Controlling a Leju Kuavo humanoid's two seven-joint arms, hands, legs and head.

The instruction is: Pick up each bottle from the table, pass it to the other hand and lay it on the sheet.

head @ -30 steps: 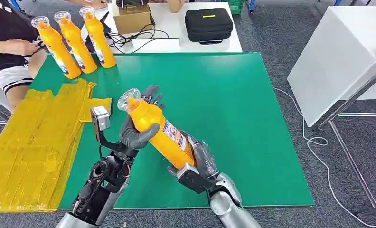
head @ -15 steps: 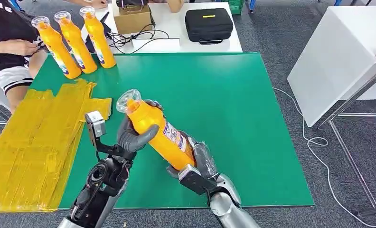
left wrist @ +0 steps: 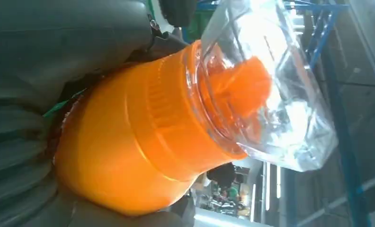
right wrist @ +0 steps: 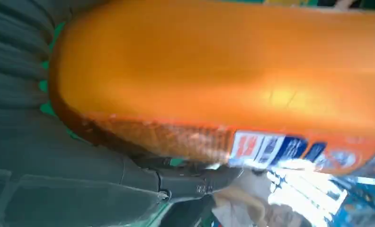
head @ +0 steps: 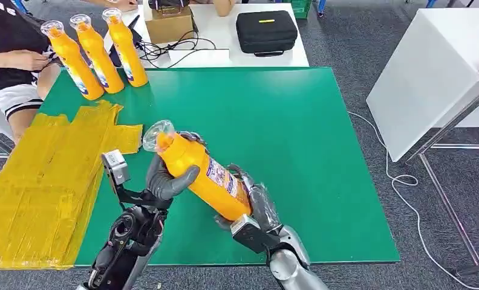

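Orange bottle [head: 202,175] tilted above green table [head: 297,133]; left robot hand [head: 167,178] grips neck end, right robot hand [head: 258,205] grips base.

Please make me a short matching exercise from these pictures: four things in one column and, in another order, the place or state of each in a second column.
Things:
1. held bottle
2. three bottles
3. yellow sheet
4. black case

Places or states:
a. lying flat on the left part of the green table
b. standing upright at the green table's far left corner
c. on the white table beyond the green one
d. tilted, gripped by the left hand near its neck and the right hand at its base

Pairs: 1-d, 2-b, 3-a, 4-c
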